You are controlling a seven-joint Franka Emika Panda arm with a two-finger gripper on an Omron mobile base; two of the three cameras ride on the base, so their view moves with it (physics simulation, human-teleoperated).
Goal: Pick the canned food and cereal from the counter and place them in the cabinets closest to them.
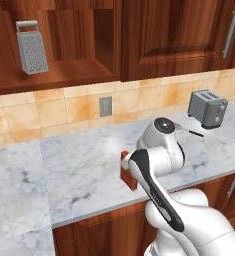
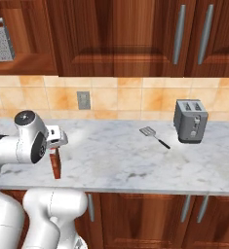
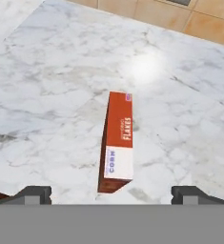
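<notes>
Reddish-brown cereal [image 3: 117, 143] box upright on the counter [image 1: 89, 170], near its front edge, left of the middle in the right base view [image 2: 56, 163]. Top face printed with white lettering, a white patch toward the near end, as seen in the hand view. Partly hidden behind the arm's wrist in the left base view [image 1: 127, 171].

Gripper [image 3: 111, 193] poised above the box, jaws spread wide, nothing between them; dark fingertips [image 3: 35, 193] well apart at either side of the hand view, box lying between their lines but lower down, not touching. In the right base view, gripper [image 2: 56, 138] just above the box top.

Marble worktop white-grey, veined, with orange tiled backsplash behind. Grey outlet plate [image 2: 84, 100] on the tiles. Grey toaster [image 2: 190, 120] far to the right on the counter, a spatula [image 2: 154, 135] lying flat just left of it. Dark wooden cabinets [image 2: 121, 36] above, with silver bar handles [image 2: 179, 34] on the right-hand doors. Silver box grater [image 1: 32, 47] standing upright in an open shelf recess at upper left.
</notes>
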